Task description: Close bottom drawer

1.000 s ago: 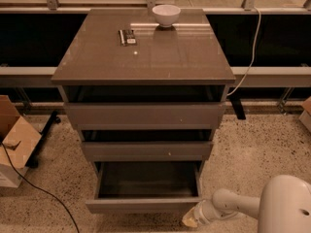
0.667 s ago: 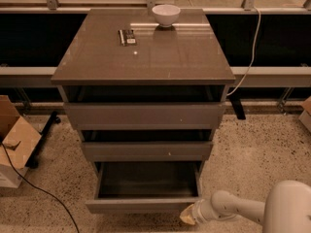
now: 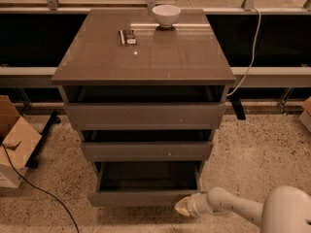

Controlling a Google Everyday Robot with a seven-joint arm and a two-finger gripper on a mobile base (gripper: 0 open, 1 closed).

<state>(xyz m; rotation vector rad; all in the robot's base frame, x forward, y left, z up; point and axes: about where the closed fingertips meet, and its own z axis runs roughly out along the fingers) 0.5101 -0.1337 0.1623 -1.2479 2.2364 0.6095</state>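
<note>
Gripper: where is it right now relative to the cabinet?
Camera view, low and right of centre: the gripper sits near the floor, at the front right corner of the open bottom drawer.

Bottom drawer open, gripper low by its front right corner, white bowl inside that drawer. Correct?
No. The camera view shows the white bowl on the cabinet top, not inside. The bottom drawer is open, with the gripper low by its front right corner.

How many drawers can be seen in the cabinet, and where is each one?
3, stacked: the top drawer, the middle drawer below it, and the bottom drawer lowest, pulled out farthest. The end effector is by its front right corner.
</note>
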